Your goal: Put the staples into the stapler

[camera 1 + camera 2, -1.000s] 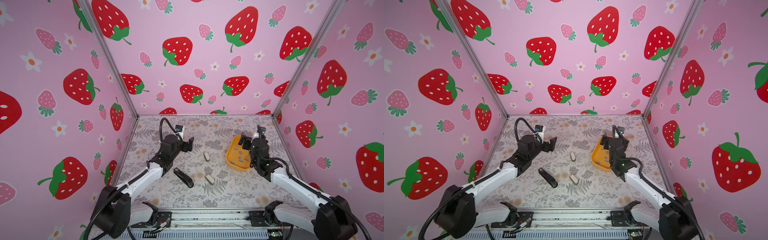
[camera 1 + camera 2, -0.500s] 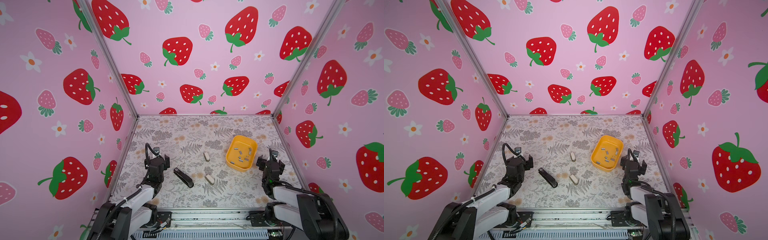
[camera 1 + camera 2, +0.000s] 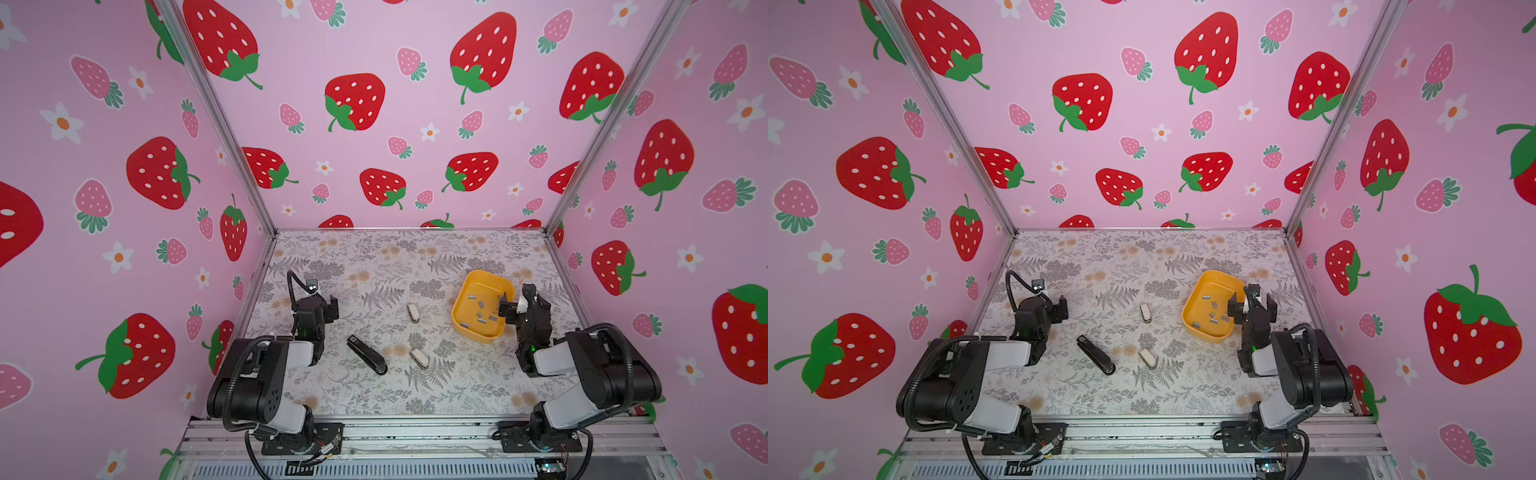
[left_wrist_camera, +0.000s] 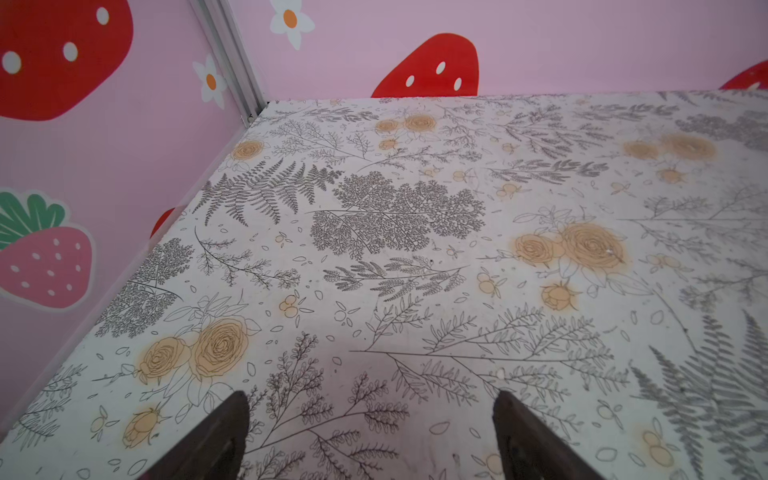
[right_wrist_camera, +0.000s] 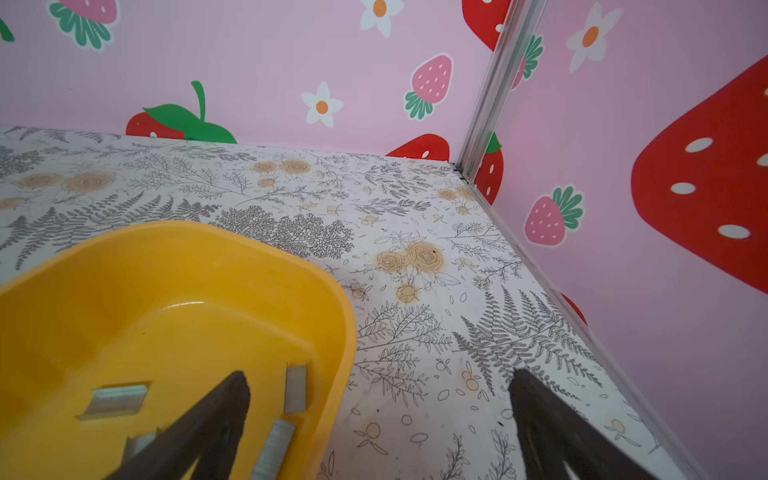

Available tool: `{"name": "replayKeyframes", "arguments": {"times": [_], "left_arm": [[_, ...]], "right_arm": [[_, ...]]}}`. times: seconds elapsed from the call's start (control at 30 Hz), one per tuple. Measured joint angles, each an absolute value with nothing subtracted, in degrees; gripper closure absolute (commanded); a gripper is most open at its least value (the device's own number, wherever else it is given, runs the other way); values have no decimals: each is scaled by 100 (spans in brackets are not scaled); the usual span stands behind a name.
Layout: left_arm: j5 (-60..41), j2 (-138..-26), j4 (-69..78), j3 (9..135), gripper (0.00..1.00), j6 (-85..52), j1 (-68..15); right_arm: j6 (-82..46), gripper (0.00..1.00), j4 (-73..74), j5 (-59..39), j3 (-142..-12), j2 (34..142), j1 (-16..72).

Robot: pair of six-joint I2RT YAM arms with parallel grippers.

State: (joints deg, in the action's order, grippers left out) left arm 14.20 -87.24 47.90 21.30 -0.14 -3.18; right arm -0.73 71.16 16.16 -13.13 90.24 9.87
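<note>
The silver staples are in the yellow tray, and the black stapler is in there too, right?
Not quite. The staples are in the yellow tray, but the black stapler lies out on the table, apart from it. A top view shows this.

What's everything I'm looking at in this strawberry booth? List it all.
stapler: one, black, on the table, front, left of centre.
staples: roughly seven visible, grey, inside the tray.
tray: one, yellow, right side of the table.
small objects: two, whitish, mid-table, apart; identity unclear.
table: one, grey-and-tan floral print.
walls: three, pink with strawberries.
arms: two, black and white, front corners.
left fingers: two, dark, open over bare table.
right fingers: two, dark, open at the tray's edge.
</note>
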Motion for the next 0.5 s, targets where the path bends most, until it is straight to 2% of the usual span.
{"name": "replayKeyframes", "arguments": {"times": [0.27, 0.3, 0.5], "left_arm": [[823, -8860, 4508, 2392, 4, -156, -110], [790, -8860, 4506, 2414, 0, -172, -75], [679, -8860, 4462, 2432, 1, -207, -54]], "right_arm": [[-49, 1, 7234, 1575, -1317, 9026, 967], [-47, 1, 7240, 1573, -1317, 9026, 967], [-34, 1, 7242, 1544, -1356, 9026, 967]]}}
